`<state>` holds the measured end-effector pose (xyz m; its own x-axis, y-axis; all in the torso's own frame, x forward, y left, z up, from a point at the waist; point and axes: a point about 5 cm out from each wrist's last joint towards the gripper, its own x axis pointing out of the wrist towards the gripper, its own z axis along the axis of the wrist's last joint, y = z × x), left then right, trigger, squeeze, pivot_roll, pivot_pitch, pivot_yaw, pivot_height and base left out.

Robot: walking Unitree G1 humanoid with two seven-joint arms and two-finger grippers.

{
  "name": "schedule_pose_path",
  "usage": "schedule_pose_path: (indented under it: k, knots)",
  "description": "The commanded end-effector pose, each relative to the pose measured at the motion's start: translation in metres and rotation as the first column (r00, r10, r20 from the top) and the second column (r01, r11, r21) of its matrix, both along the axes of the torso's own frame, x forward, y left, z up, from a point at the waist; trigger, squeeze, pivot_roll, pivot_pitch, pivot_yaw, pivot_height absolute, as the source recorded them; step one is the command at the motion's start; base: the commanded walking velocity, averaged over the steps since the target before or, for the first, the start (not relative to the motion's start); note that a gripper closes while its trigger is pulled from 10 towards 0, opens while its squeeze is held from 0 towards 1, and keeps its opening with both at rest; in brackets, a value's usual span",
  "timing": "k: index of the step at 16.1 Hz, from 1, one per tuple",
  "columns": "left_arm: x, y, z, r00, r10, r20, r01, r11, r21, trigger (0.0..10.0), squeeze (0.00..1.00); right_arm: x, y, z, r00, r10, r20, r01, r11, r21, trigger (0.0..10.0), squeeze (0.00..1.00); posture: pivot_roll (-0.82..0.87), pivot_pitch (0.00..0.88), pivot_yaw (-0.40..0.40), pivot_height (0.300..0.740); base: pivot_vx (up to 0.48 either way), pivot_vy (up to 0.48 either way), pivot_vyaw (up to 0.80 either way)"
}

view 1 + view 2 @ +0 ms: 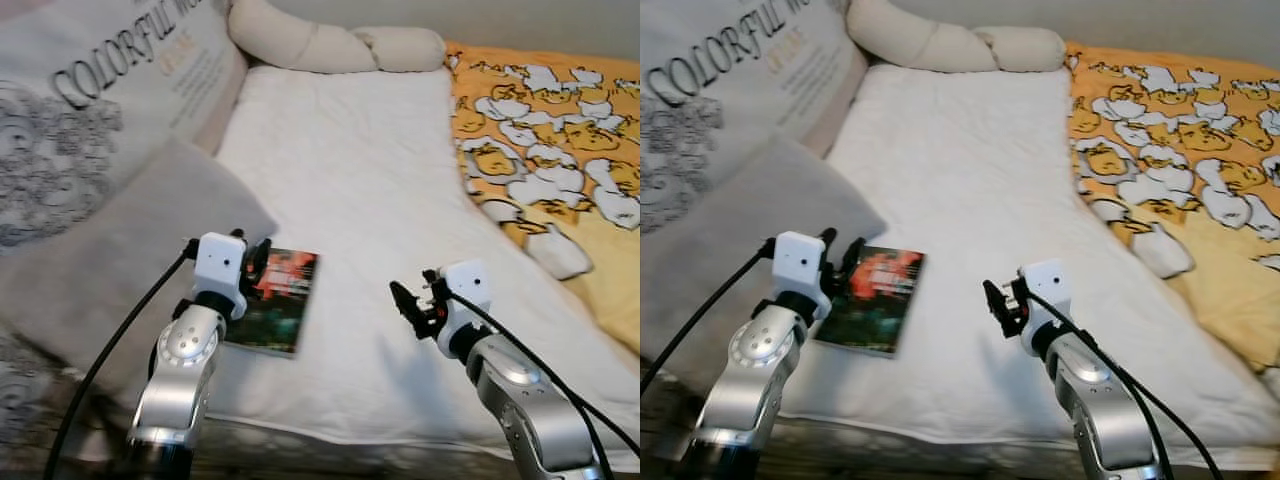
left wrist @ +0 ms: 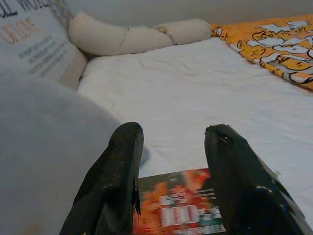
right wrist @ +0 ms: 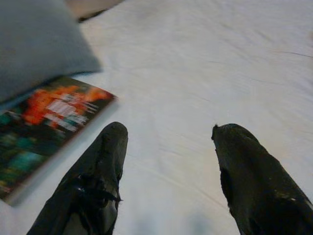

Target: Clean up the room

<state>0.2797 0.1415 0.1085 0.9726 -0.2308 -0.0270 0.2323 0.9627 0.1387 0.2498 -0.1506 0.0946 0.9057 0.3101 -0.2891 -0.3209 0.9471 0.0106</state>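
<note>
Your left gripper (image 1: 255,262) hangs wide open over the book (image 1: 280,303); the right gripper (image 1: 997,296) gapes too; a flat cover on soft bedding may slide away.

The bed sheet (image 1: 370,190) is plain white, and beside it the duvet (image 1: 560,130) is orange-yellow printed all over with white cartoon faces outlined in black. The book (image 1: 283,300) has a dark green-black cover with a red-orange patch and pale lettering (too blurred to read), next to a plain grey cushion (image 1: 110,260) and a pale pillow (image 1: 90,90) bearing black lettering, an orange word and a grey floral motif. A cream bolster (image 1: 330,45) lies at the head, and both arms are silver with white wrist housings and black fingers (image 2: 115,191).
</note>
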Motion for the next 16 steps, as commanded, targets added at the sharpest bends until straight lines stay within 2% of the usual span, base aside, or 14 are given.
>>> schedule_pose_path:
  k: [1,5,16]
  knots:
    - [-0.0020,-0.0020,0.0014,1.000,0.003,0.004,-0.003,1.000,0.007,10.0,0.00,0.0006,-0.0046,0.0000,1.000,-0.028,0.007,0.028,1.000,0.005,10.0,0.00,-0.07,0.000,-0.005,0.740,0.000,-0.480,0.00]
    - [-0.0110,-0.0001,0.0066,0.999,0.033,-0.013,-0.033,0.999,0.011,10.0,0.00,0.0001,-0.0087,-0.0033,0.999,-0.045,0.016,0.045,0.999,-0.004,10.0,0.00,-0.07,0.000,-0.008,0.740,0.000,-0.480,0.00]
    - [-0.0112,0.0026,0.0098,0.999,0.034,-0.037,-0.034,0.999,0.008,10.0,0.00,0.0017,-0.0118,-0.0048,0.998,-0.066,0.020,0.066,0.998,0.001,10.0,0.00,-0.07,0.000,-0.002,0.740,0.000,-0.480,0.00]
